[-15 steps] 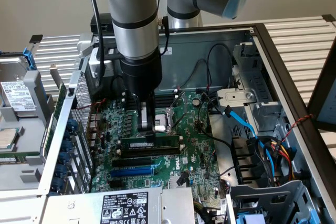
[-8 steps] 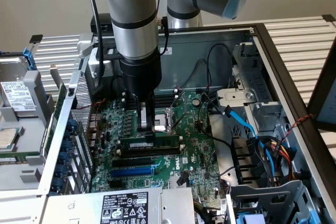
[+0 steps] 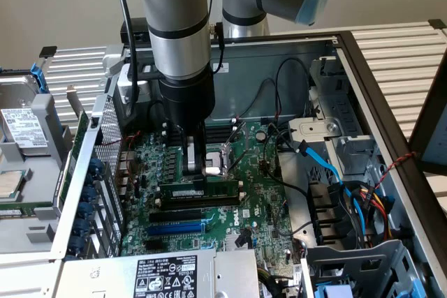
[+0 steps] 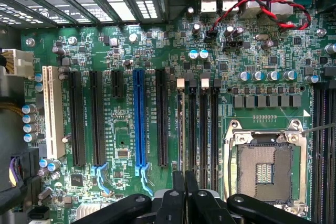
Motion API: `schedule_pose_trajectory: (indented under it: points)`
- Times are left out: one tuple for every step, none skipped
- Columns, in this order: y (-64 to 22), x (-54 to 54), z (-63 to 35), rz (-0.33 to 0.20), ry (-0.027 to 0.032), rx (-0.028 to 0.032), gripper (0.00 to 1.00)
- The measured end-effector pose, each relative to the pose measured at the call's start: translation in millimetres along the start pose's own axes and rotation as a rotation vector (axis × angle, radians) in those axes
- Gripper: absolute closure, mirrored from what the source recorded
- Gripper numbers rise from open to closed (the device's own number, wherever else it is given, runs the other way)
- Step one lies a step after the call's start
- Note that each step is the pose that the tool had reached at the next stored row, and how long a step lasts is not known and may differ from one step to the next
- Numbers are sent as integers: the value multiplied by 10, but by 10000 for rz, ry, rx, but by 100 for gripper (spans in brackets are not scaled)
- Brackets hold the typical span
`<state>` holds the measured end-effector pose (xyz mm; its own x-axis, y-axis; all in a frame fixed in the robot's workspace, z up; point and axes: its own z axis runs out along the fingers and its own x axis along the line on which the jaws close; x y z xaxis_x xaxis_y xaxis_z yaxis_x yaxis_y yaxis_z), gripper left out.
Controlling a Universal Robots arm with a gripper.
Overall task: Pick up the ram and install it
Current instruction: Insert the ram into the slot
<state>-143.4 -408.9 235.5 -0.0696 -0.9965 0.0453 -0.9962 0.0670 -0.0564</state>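
Green ram stood mid-motherboard, pinched by the nearly closed gripper; seating it likely needed straight, even downward pressure.

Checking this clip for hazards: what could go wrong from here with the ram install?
The gripper holds the ram at its middle only, so one end might seat higher than the other. The open CPU socket lies right beside the gripper, and a slip could strike it.
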Motion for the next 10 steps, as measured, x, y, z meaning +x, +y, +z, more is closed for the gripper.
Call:
schedule_pose_trajectory:
  points:
    - [0, 0, 0, 0, 0, 0, 88]
    - [-2, 1, 0, 0, 1, -2, 88]
    - [-6, 2, 0, -1, 0, -5, 88]
    - [-7, 2, 0, -1, 1, -6, 88]
    - [-7, 2, 0, 0, 1, -8, 88]
    - [-7, 2, 0, -1, 1, -8, 88]
    - [-7, 2, 1, -1, 1, -7, 88]
    - [-7, 2, 1, -1, 1, -8, 88]
    - [-7, 2, 3, -7, 1, -7, 88]
    - [-7, 2, 5, -16, -1, -6, 88]
